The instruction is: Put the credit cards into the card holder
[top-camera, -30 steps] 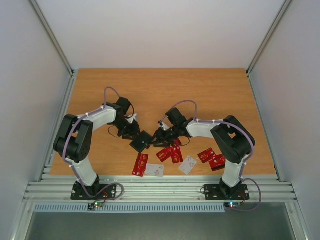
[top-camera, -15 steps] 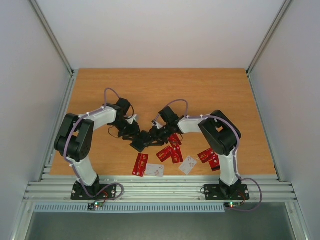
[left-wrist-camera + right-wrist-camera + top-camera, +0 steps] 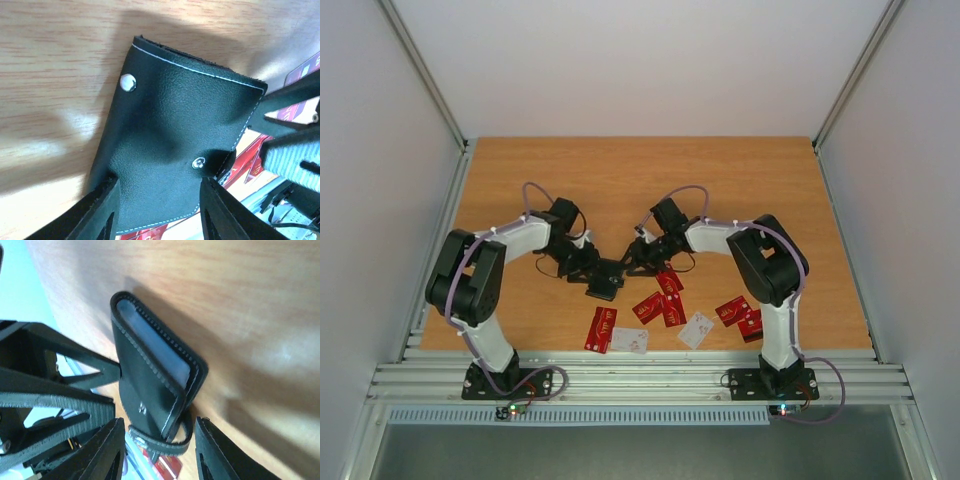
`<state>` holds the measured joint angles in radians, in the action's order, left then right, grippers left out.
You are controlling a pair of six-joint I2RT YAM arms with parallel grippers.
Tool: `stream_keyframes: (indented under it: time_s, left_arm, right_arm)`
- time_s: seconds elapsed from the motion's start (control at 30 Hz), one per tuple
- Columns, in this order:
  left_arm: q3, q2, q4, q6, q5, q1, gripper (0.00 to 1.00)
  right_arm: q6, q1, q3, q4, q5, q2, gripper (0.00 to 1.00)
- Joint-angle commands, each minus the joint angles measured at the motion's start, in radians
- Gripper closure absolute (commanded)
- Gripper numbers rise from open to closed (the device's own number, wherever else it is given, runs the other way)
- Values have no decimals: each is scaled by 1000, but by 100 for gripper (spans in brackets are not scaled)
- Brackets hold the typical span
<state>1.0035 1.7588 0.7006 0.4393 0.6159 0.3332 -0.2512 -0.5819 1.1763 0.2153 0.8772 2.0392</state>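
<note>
The black card holder lies folded on the wooden table between my two grippers. My left gripper is open, and both fingertips rest against the holder's outer face, near its snap. My right gripper is open and straddles the looped snap tab, with a thin gap on each side. The holder's greyish inside shows edge-on. Red credit cards and a few white ones lie scattered nearer the arm bases.
Another red card and a white card sit near the table's front edge, and two red ones lie by the right arm. White walls and metal rails enclose the table.
My right gripper has moved forward to the holder's tab end. The holder has turned a little and shifted slightly away from the bases. The left gripper stayed on it.
</note>
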Motion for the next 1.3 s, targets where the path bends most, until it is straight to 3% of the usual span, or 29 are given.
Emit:
stream_keyframes:
  time_s: [0.0, 0.13, 0.33, 0.73, 1.27]
  left_arm:
    - [38, -35, 69, -51, -78, 6, 51]
    - [65, -51, 120, -154, -122, 6, 42]
    - [67, -16, 96, -223, -78, 7, 38]
    - [99, 80, 95, -281, -66, 23, 49]
    - [116, 121, 116, -306, -50, 24, 52]
  right_arm:
    - [82, -2, 1, 104, 15, -93, 60]
    - [59, -2, -86, 83, 13, -161, 63]
    - [-4, -26, -164, -12, 45, -188, 65]
    - [-46, -53, -142, -92, 31, -95, 75]
    - [-12, -52, -58, -66, 23, -7, 76]
